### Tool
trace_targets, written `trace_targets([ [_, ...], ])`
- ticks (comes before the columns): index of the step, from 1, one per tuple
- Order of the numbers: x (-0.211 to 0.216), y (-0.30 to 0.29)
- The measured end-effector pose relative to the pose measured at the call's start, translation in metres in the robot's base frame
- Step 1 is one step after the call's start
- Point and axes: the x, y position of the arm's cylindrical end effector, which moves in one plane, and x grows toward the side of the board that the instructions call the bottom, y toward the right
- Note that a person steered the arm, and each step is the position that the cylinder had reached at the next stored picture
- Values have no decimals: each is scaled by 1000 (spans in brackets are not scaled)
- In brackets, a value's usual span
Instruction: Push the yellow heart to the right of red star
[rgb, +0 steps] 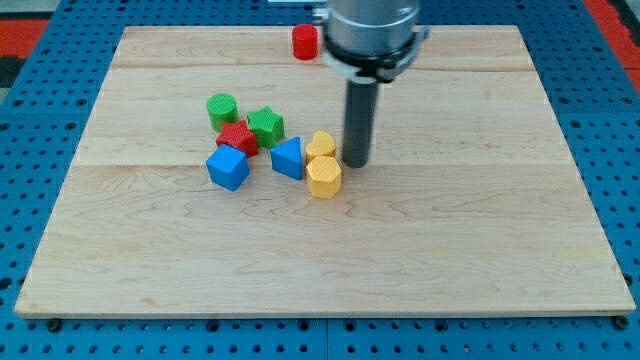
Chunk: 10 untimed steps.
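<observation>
The yellow heart (321, 146) lies near the board's middle, just right of a blue triangle (288, 158). The red star (238, 138) lies further to the view's left, between a green star (266, 126) and a blue cube (228, 167). My tip (357, 162) stands on the board just right of the yellow heart, very close to it or touching it. A yellow hexagon (324, 177) sits right below the heart, down-left of the tip.
A green cylinder (222, 108) sits up-left of the red star. A red cylinder (305, 42) stands near the board's top edge, left of the arm's body. The wooden board (480, 230) lies on a blue perforated table.
</observation>
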Motion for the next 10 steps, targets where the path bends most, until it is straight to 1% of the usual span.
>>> trace_targets([
  [1,-18,-41],
  [2,-22,-71],
  [4,-36,-78],
  [5,-30,-64],
  [6,-30,-28],
  [7,5,6],
  [8,66,22],
  [9,67,-26],
  [10,26,-40],
])
